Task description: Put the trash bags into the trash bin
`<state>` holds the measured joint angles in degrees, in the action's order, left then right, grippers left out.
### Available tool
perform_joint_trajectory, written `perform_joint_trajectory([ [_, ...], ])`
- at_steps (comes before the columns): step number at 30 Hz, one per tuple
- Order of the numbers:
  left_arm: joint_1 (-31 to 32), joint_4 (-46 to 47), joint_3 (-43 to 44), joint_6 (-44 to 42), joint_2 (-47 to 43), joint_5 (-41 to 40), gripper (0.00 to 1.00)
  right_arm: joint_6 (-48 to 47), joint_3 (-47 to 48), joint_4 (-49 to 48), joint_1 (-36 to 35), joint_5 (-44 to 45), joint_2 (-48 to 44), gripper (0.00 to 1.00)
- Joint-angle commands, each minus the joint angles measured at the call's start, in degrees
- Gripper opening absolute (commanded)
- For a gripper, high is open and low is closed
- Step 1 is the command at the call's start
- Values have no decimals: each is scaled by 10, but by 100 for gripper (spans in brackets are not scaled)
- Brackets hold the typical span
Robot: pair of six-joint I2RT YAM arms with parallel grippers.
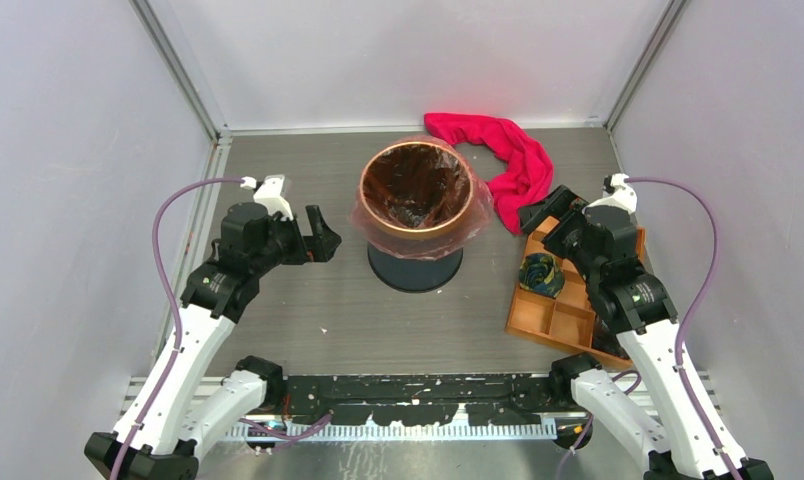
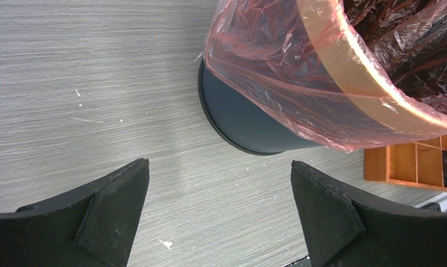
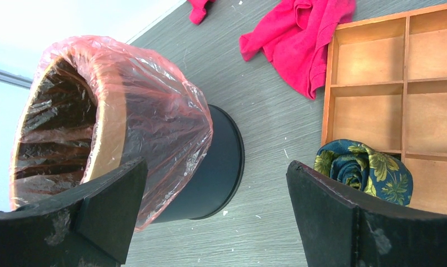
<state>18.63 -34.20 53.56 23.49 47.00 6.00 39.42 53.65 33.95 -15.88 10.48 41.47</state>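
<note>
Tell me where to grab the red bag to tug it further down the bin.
Pinch the trash bag's loose hem below the gold rim, where it puffs off the trash bin's navy wall in wrinkles; over the rim it lies tight. Probably come level from the left with the open left gripper.

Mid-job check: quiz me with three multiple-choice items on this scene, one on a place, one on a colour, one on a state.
1. The trash bag is: A) lining the trash bin, folded over its rim B) lying loose beside it C) stuffed inside, rim bare.
2. The cloth near the bin is: A) green B) magenta C) white.
3. The left gripper and right gripper are: A) both shut B) both open, empty C) gripping the bag.
A: film covers the gold rim. B: bright magenta fabric. B: jaws stand apart, nothing between.
</note>
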Motion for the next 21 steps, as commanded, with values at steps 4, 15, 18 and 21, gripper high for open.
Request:
perform_joint_trajectory([
  [4, -2, 5, 6, -12, -2, -8, 100, 3, 3, -17, 2, 4, -6, 100],
  [15, -2, 2, 7, -13, 2, -7, 100, 5, 2, -21, 3, 0, -6, 100],
  [18, -2, 1, 8, -13, 0, -11, 100, 6, 1, -22, 3, 0, -5, 100],
  [21, -2, 0, 8, -15, 0, -12, 100, 9, 0, -25, 3, -6, -5, 100],
])
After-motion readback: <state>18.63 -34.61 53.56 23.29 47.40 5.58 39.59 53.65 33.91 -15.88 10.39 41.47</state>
